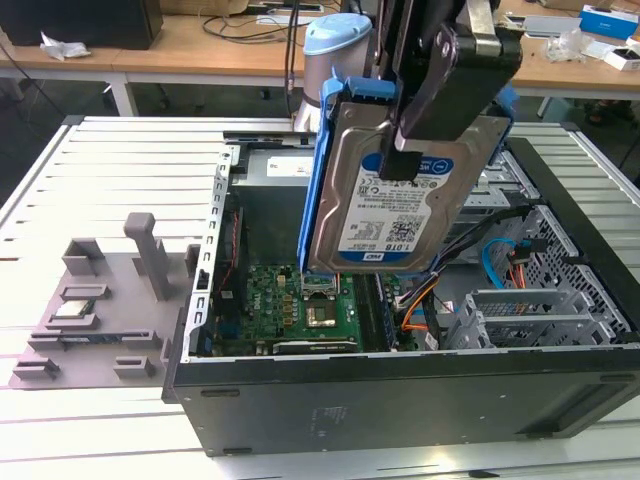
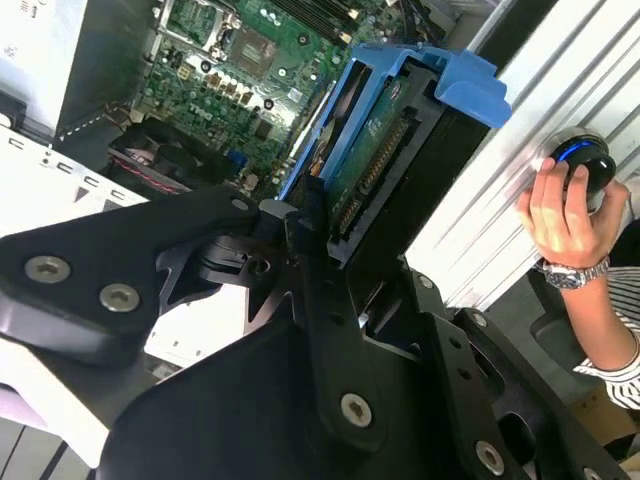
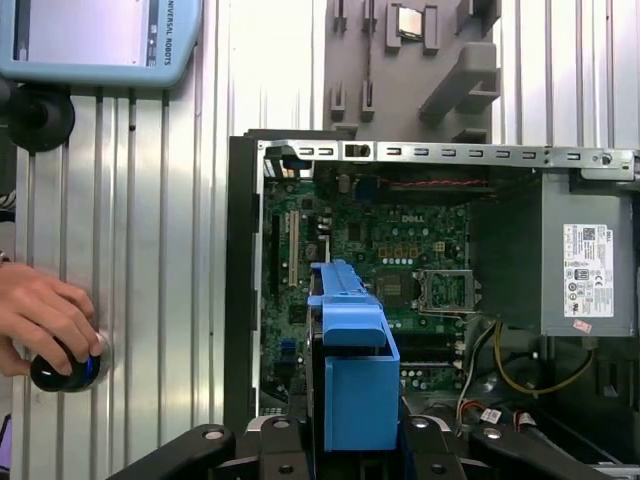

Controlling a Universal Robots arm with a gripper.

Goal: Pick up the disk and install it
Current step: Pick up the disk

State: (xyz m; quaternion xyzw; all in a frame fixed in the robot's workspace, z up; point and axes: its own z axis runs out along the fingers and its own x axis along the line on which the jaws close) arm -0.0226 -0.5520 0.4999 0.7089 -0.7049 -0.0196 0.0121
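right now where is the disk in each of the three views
Exterior view: the disk hangs near upright in the gripper, label facing the camera, above the open computer case.
Second wrist view: the disk is seen edge-on, clamped in the gripper, over the motherboard.
First wrist view: the disk shows its blue end, jutting from the gripper over the motherboard.
Shared landmark: the square processor socket.

You have bright, even light from above. Around the computer case (image 1: 400,395) the slatted table (image 1: 110,160) glares near white, most in the second wrist view; inside the case, shade lies under the disk (image 1: 380,232), whose metal face shows a soft sheen.
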